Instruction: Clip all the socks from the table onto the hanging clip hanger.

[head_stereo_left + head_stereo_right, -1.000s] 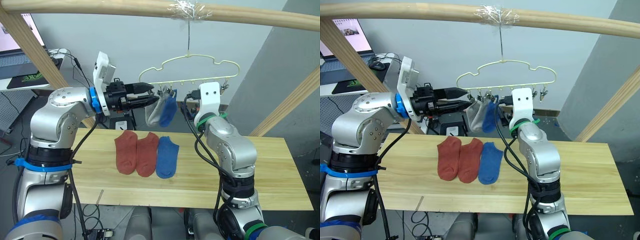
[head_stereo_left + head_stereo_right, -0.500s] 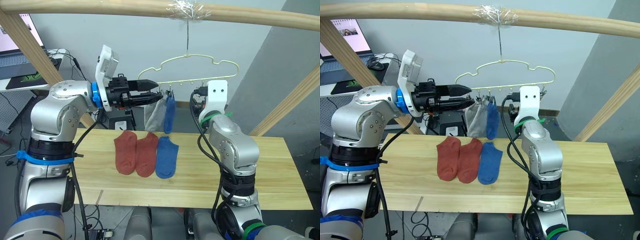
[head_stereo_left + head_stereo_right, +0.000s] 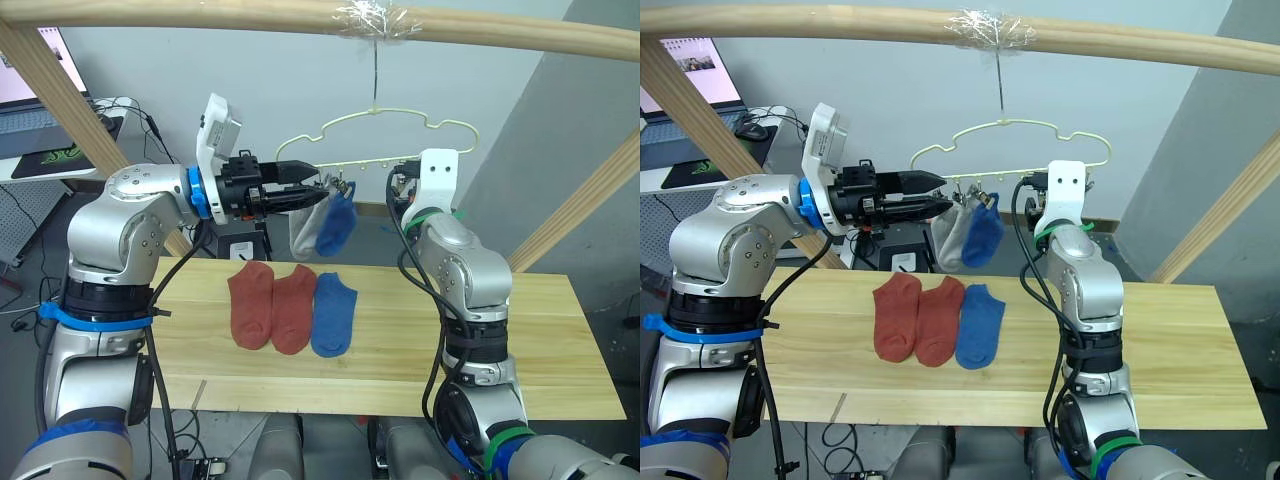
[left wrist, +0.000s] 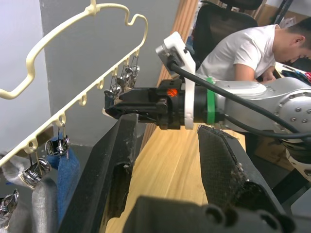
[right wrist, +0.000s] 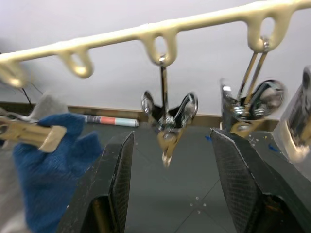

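Observation:
The pale clip hanger (image 3: 380, 125) hangs by its hook from the top pole. A grey sock (image 3: 303, 232) and a blue sock (image 3: 336, 222) hang from its left clips, the blue one swung askew. Two rust-red socks (image 3: 252, 303) (image 3: 293, 306) and one blue sock (image 3: 333, 312) lie side by side on the table (image 3: 530, 340). My left gripper (image 3: 312, 190) is open and empty, its tips right beside the hanging socks. My right gripper (image 5: 170, 141) is open too, facing a bare silver clip (image 5: 167, 124) under the hanger bar (image 5: 146, 31).
Slanted wooden poles stand at the left (image 3: 70, 100) and right (image 3: 580, 210), under the top pole (image 3: 200, 15). A person in a white shirt (image 4: 243, 48) sits beyond my right arm. A laptop (image 3: 20, 80) is at the far left.
My right gripper has moved toward the hanger's clips. My left gripper has lifted a little and edged closer to the hanger. The hanging blue sock has swung to a tilt.

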Robot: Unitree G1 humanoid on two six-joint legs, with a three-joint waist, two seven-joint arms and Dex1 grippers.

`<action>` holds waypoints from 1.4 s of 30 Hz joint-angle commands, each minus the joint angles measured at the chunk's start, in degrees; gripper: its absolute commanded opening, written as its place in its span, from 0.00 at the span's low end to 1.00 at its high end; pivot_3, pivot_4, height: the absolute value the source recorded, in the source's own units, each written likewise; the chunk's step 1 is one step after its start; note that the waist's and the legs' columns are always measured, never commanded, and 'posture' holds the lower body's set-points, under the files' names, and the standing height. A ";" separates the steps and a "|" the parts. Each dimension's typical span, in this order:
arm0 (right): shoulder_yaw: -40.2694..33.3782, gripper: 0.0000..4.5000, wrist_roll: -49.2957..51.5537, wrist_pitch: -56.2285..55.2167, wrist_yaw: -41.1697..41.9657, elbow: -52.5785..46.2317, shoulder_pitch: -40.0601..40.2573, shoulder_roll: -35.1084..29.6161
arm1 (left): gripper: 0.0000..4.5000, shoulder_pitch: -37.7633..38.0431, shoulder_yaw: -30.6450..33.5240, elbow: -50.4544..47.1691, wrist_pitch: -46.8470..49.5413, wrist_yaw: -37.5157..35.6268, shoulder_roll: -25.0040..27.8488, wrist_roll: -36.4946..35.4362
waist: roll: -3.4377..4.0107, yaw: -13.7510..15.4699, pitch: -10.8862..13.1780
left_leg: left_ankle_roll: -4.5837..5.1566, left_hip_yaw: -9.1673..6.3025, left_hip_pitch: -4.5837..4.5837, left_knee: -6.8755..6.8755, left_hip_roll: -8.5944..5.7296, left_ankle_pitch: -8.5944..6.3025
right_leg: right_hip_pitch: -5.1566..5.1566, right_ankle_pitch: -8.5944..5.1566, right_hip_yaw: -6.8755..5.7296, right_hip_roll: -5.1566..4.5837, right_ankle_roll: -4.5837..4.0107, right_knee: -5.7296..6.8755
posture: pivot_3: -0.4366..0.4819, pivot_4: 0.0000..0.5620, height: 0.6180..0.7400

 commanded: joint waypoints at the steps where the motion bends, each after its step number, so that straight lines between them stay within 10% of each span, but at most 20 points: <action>1: -1.00 0.57 1.14 -3.46 0.66 2.04 -3.24 -0.86 | 0.49 0.08 1.41 -2.71 0.18 0.76 0.65 -0.56 | 0.01 0.04 0.01 | 0.00 0.00 0.00 -0.01 0.00 0.00 | 0.00 0.00 0.00 0.00 0.00 0.00 | 0.61 0.37 1.00; 31: -1.23 0.57 4.14 -6.86 1.55 10.61 -10.50 -1.62 | 0.49 2.07 2.16 -5.13 0.54 3.77 0.82 -0.49 | 0.06 0.24 0.07 | 0.01 0.00 -0.01 -0.18 0.01 -0.01 | -0.05 -0.03 0.01 0.01 -0.04 -0.10 | 0.64 0.37 1.00; 42: -1.31 0.04 3.64 -7.09 0.43 11.52 -10.67 -2.13 | 0.49 1.84 1.43 -4.79 0.13 4.38 0.63 0.69 | 0.07 0.24 0.08 | 0.01 0.01 -0.01 -0.25 0.01 -0.01 | -0.08 -0.04 0.00 0.01 -0.05 -0.12 | 0.63 0.35 1.00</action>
